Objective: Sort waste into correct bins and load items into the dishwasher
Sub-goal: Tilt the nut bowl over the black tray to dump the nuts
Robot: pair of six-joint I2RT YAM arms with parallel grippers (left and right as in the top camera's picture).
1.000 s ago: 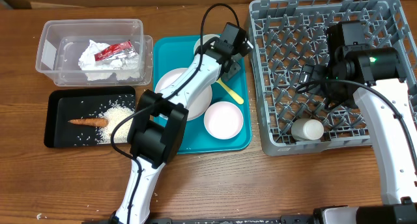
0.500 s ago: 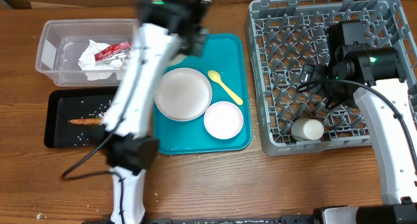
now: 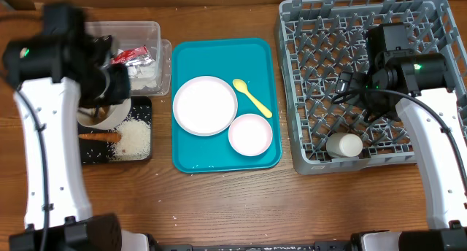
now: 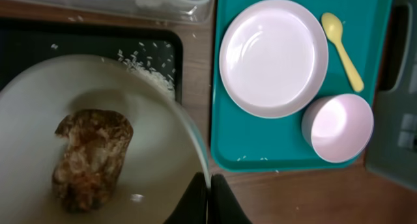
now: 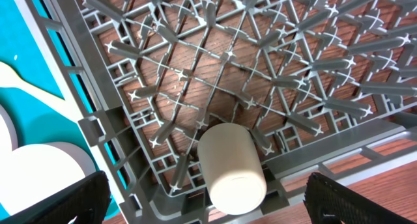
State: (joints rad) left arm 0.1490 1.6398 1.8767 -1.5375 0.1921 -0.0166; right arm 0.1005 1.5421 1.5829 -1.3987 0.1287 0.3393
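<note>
Now the left gripper (image 4: 208,188) pinches the rim of a white bowl (image 4: 150,146) holding a brown food scrap (image 4: 91,155), over the black tray (image 4: 39,45). The right gripper (image 5: 208,201) hangs, jaws spread wide, above the small white cup (image 5: 231,162) lying in a corner of the grey dish rack (image 5: 215,61).

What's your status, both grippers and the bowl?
Left gripper shut on white bowl rim, brown food scrap inside, over black tray. Right gripper open above small white cup in grey dish rack. No obstruction seen.
</note>
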